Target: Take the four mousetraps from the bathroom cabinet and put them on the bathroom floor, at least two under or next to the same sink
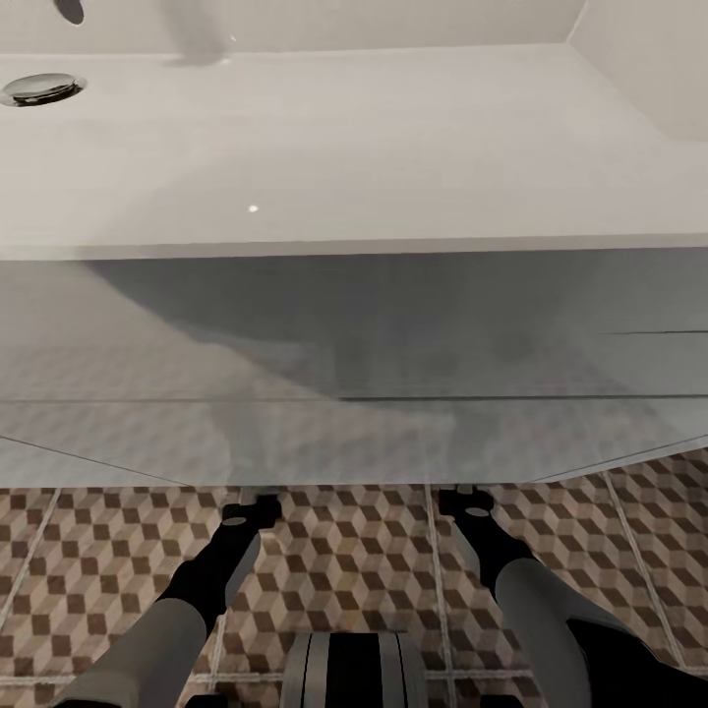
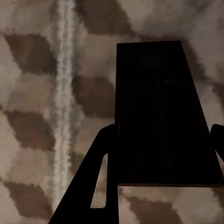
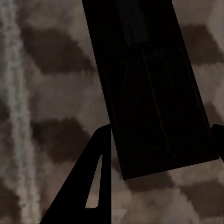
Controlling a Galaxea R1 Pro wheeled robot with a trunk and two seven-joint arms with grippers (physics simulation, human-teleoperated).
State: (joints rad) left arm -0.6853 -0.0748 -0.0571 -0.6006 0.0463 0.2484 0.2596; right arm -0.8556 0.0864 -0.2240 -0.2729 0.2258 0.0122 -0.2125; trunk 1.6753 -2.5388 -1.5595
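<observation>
The head view is taken up by the sink [image 1: 324, 147], a wide white basin with a chrome drain [image 1: 39, 88] near its far left corner, and by the pale vanity front [image 1: 354, 393] below its front edge. Beneath the vanity's lower edge the bathroom floor [image 1: 344, 570] is seen, tiled in a brown, beige and grey cube pattern with pale grout lines. Both arms are stretched forward and down, and their gripper tips are lost under the vanity's lower edge: the left arm [image 1: 211, 580] toward the left, the right arm [image 1: 511, 570] toward the right.

In the left wrist view, the left tool [image 2: 163, 140] is seen with a dark flat rectangular mousetrap [image 2: 158, 112] lying between its fingers, over the patterned floor and beside a grout line. Whether the tool is clenched on this board or merely straddling it cannot be told, since the whole is in deep shadow.

In the right wrist view, the right tool [image 3: 161, 135] is seen with a second mousetrap [image 3: 149, 88] between its fingers, its thin wire parts faintly made out, close over the same floor tiles. Whether it is gripped or released cannot be told either.
</observation>
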